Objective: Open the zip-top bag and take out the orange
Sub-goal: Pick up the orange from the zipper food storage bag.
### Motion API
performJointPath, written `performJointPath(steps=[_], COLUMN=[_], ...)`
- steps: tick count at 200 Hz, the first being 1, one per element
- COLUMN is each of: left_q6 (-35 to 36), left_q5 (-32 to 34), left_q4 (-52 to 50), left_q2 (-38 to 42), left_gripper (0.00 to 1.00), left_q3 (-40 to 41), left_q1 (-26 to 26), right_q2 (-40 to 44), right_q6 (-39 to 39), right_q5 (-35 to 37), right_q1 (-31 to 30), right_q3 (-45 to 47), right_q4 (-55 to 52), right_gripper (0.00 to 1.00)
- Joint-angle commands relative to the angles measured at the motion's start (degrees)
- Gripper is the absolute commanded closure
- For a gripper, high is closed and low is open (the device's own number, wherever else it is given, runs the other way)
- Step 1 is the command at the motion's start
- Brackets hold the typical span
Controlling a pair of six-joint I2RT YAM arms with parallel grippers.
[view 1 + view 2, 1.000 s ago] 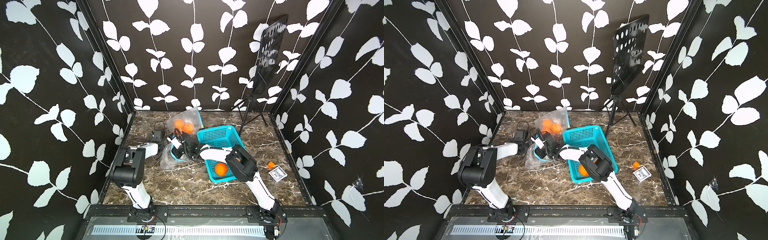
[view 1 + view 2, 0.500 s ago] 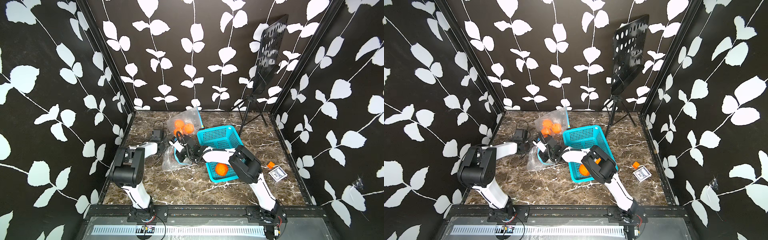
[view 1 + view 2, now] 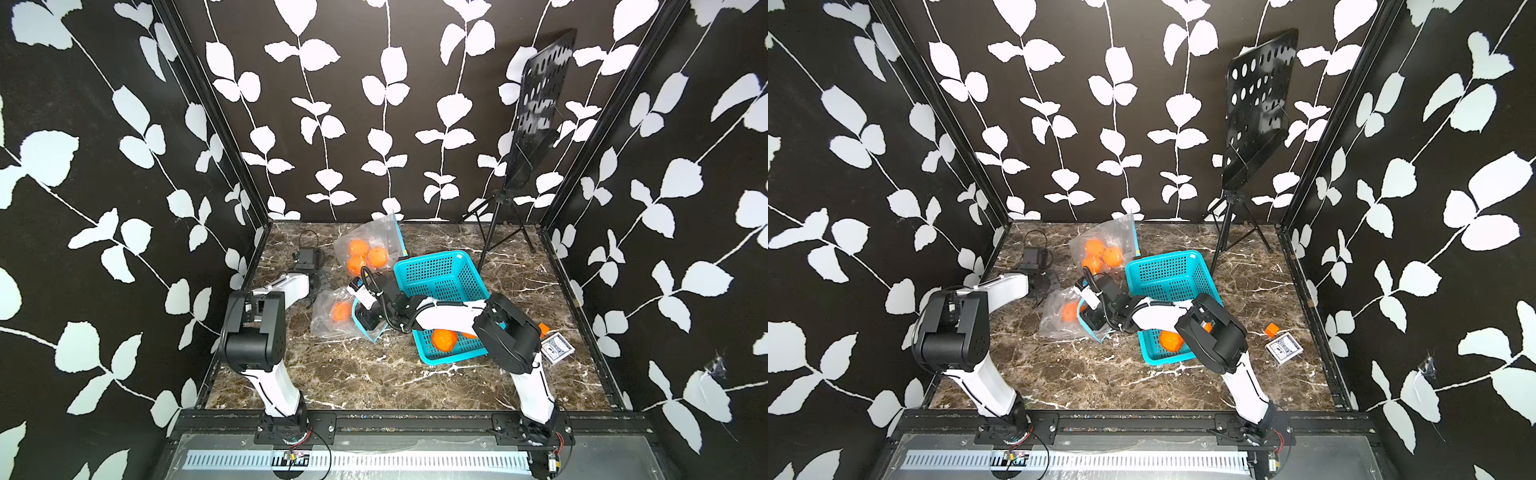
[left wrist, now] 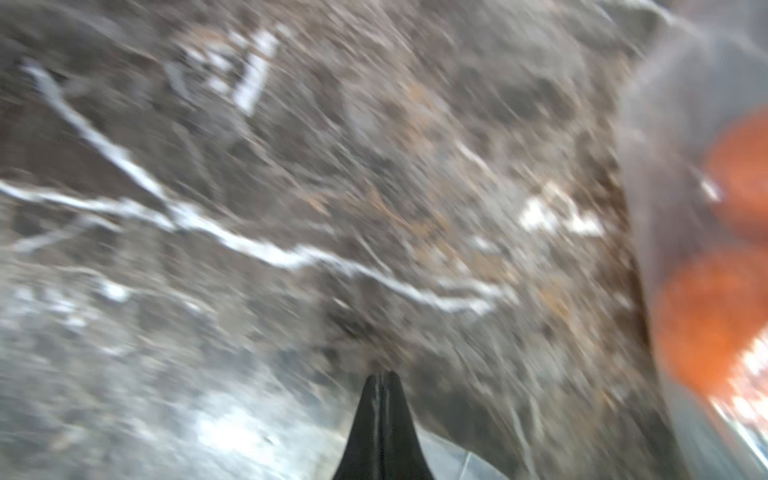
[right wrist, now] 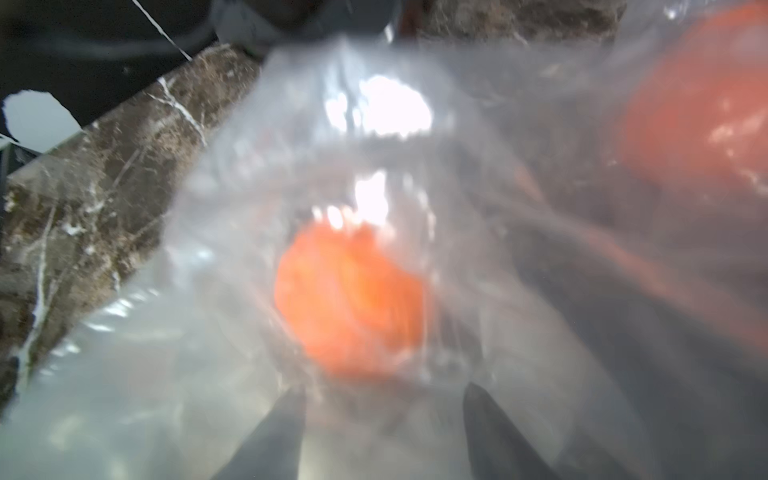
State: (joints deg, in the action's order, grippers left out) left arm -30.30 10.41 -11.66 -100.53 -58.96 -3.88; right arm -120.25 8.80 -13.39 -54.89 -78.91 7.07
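Drawn farther back at the open zip-top bag [image 3: 325, 323] than a second ago, right gripper [image 5: 386, 409] has narrowed but jaws stand apart just short of the orange [image 5: 349, 299] inside, so the grab looks next; left gripper [image 4: 379, 388] is shut by the bag edge, hold unclear.

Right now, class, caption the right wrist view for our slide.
Open right gripper faces an orange inside the clear zip-top bag.

top pair: high front, looking down, same whole table [image 3: 374, 374] | wrists: close; left on table, right on bag [image 5: 199, 324]
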Motion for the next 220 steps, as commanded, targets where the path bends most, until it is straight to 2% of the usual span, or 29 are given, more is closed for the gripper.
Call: performJointPath(steps=[1,29,42,55,80,93,136,145,158,167,185,198,220], left_q6=[0.6,1.7,2.2,2.3,2.2,2.3,1.9,1.2,-0.6,-1.9,-3.2,-4.5,-4.6], left_q5=[-0.1,-4.4,-3.6,-3.3,-2.7,-1.9,-0.2,-2.6,-10.2,-14.6,-18.5,-19.7,-20.9], left_q4=[0.5,2.0,1.4,0.0,-1.3,-2.9,-5.3,-3.7,1.8,5.5,8.5,12.5,13.4], left_q2=[-0.1,0.3,0.9,2.3,6.1,8.4,19.6,22.1,24.2,24.3,22.9,21.4,18.5], left_gripper=[1.00,1.00,0.93,0.77,0.37,0.23,0.20,0.21,0.25,0.30,0.36,0.41,0.45], left_q3=[0.1,1.6,1.4,0.6,0.3,0.0,4.8,7.3,12.1,14.8,17.3,19.8,20.3], left_q1=[0.6,0.6,0.5,0.5,0.5,0.6,0.3,0.2,-0.3,-1.3,-3.5,-3.9,-4.0], right_q2=[-1.9,-3.3,-2.0,-0.5,1.6,1.8,2.4,2.6,2.5,2.4,2.4,1.8,0.6], right_q6=[0.0,0.1,0.9,1.7,2.6,2.7,3.9,3.7,3.3,3.3,3.1,2.9,3.1], right_q5=[0.5,0.5,0.0,-0.5,-0.9,-1.5,-2.7,-3.2,-3.4,-3.6,-3.7,-4.2,-5.7], right_q1=[0.6,0.8,0.8,0.7,0.5,0.5,0.3,0.2,0.1,0.2,0.1,0.1,0.0], right_q3=[-1.4,-3.3,-1.9,-0.7,1.2,1.3,2.8,3.1,3.2,3.2,3.3,3.2,1.6], right_q4=[-2.0,-2.0,-0.4,0.4,1.8,1.8,5.5,6.3,6.5,7.3,9.1,9.0,9.1], right_gripper=[0.42,0.40,0.40,0.41,0.41,0.40,0.38,0.36,0.36,0.36,0.38,0.39,0.41])
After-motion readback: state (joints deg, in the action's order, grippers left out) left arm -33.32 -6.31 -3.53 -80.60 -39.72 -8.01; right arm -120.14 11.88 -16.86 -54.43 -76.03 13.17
